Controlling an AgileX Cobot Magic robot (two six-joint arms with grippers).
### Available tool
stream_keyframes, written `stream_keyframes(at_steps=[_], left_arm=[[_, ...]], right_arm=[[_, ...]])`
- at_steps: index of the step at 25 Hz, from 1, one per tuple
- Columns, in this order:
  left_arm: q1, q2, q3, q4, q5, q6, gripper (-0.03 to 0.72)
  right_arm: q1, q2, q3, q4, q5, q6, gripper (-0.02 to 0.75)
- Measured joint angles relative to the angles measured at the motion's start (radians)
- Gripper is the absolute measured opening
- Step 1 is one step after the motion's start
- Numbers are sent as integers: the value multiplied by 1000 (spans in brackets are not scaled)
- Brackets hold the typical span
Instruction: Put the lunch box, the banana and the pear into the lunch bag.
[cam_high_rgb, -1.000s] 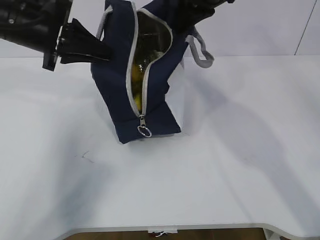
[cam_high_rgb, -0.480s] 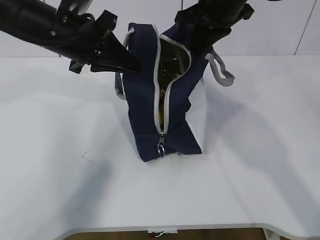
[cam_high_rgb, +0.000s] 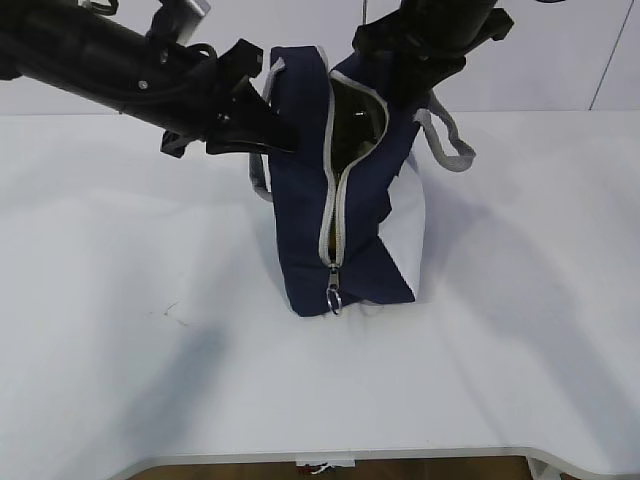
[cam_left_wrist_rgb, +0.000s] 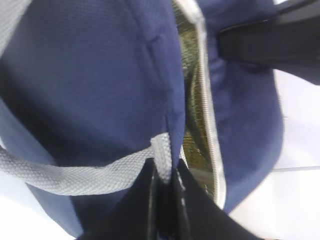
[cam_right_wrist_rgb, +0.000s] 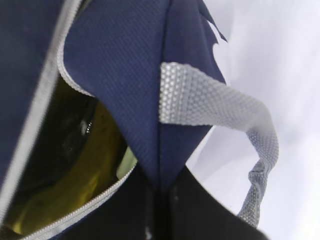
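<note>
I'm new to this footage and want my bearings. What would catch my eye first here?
The navy lunch bag stands at the middle of the white table, its grey zipper partly open with the ring pull low on the front. The left pincer and right pincer each pinch the bag's upper edge by a grey webbing handle. Through the gap shows reflective lining with something yellowish, too unclear to name.

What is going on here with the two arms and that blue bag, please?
Both arms are holding the lunch bag up by its top edges on the white table. The left gripper is shut on one edge by a grey handle, the right gripper on the other. The zipper is partly open, with something yellow-green showing inside.
</note>
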Motion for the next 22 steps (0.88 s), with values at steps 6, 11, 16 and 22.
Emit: stream_keyframes(at_steps=[6, 11, 16, 22], left_arm=[[-2, 44, 0, -34, 5, 0, 8], [-2, 45, 0, -57, 34, 0, 78], [-2, 45, -3, -60, 84, 0, 209], [14, 7, -3, -37, 147, 0, 247]], right_arm=[[0, 15, 0, 0, -14, 73, 190], [0, 18, 0, 0, -14, 110, 393], [0, 5, 0, 40, -15, 119, 427], [0, -59, 0, 56, -15, 120, 428]])
